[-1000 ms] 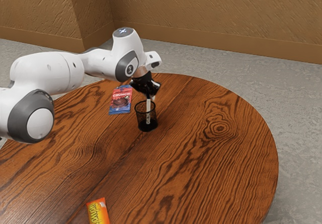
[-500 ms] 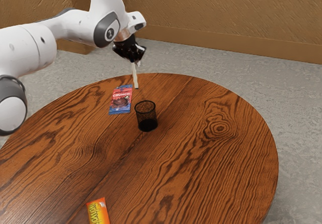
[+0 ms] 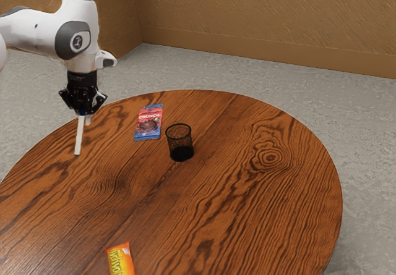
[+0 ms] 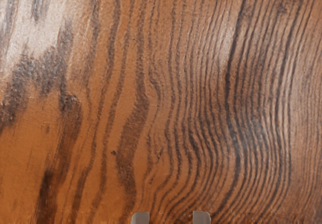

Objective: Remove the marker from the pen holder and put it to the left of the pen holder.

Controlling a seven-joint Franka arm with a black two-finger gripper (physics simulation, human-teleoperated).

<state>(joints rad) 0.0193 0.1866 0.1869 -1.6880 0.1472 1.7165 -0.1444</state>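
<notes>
Over the table (image 3: pixel 247 225), near the exterior view's left, holding the marker (image 3: pixel 79 136) pinched in the gripper (image 3: pixel 85 115), its far end pointing down below the hand. Showing in the wrist view as two grey fingers (image 4: pixel 140 218) slightly apart, with streaked wood below. Starting at the exterior view's left, passing close behind the gripper with the table's curved edge, grey floor beyond. From there, running wood grain under and around the hand, with a broad stretch toward the viewer. Farther right and much nearer the viewer than the gripper, reaching the orange-and-yellow packet (image 3: pixel 120 260), cut by the picture's lower border. Across a strip of wood to the gripper's right in the exterior view, coming to the red-and-blue Crunch packet (image 3: pixel 148 123), lying flat, close to the far edge. Just right of that packet, and well apart from both gripper and marker, meeting the pen holder (image 3: pixel 180 144), upright, black and mesh-sided, with its round rim facing up. Past it, stretching wide over dark-ringed grain to the edge on the far right, farthest from the gripper. In looks: slim, straight and off-white, tilted a little from upright, lower end darker and leaning toward the exterior view's left, upper end tucked into the gripper. Cannot tell of any touch between that lower end and the wood.
</notes>
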